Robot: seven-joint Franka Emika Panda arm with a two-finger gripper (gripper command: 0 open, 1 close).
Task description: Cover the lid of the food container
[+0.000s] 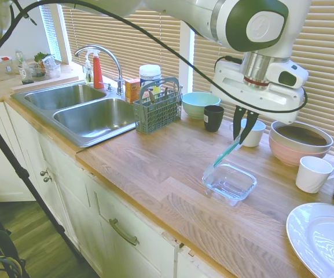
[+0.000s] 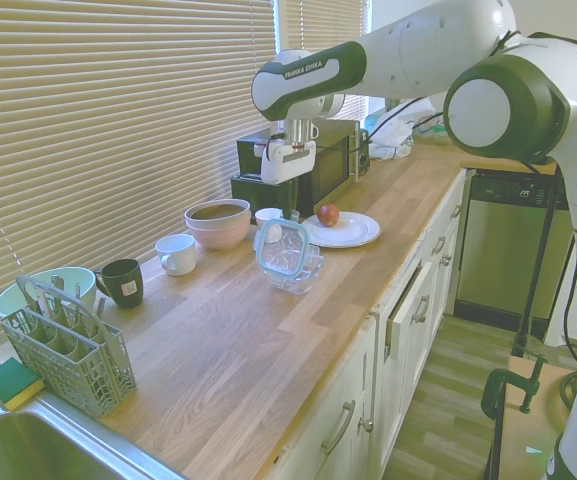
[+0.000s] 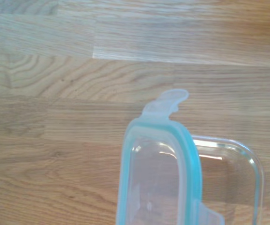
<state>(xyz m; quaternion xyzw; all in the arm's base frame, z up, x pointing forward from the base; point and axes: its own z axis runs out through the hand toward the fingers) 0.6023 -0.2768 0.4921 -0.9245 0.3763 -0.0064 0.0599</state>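
Observation:
My gripper is shut on the upper edge of the lid, a clear square with a teal rim. The lid hangs steeply tilted, its lower edge at the near-left rim of the food container, a shallow clear glass dish on the wooden counter. In the second exterior view the lid stands almost upright over the food container, below the gripper. In the wrist view the lid overlaps part of the food container.
A white mug, stacked pink bowls and a small white cup stand behind the dish. A white plate lies near the front right. A black mug, teal bowl, cutlery basket and sink lie to the left.

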